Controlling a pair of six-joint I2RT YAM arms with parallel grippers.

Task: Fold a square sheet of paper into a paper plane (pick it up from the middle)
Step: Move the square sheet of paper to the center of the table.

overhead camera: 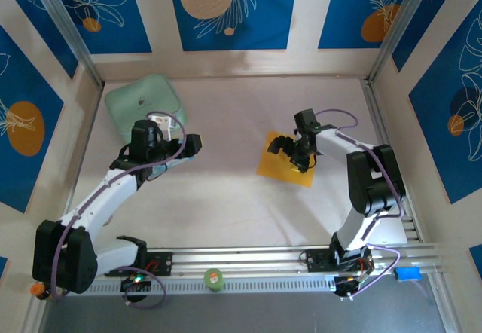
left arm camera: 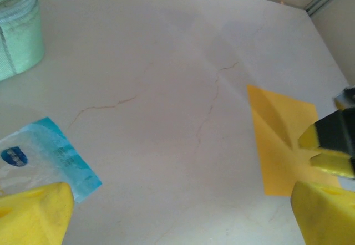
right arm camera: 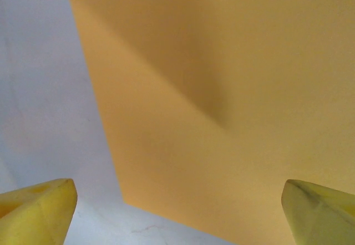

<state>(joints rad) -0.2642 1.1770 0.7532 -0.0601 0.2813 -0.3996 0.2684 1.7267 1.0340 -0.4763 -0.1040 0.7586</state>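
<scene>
Spread wide and empty on the right gripper (overhead camera: 297, 152); poised just above the square sheet of paper (overhead camera: 275, 169), right of centre on the table (overhead camera: 226, 197). Left gripper (overhead camera: 188, 143) likewise apart, well to the left. Probably featherlight, limp, easily creased; best pinched at the middle. Plain orange-yellow, flat.

Robot lab cell: aluminium mounting rail (overhead camera: 256, 256), blue patterned panels (overhead camera: 226, 9) enclosing white table (overhead camera: 226, 197).
</scene>
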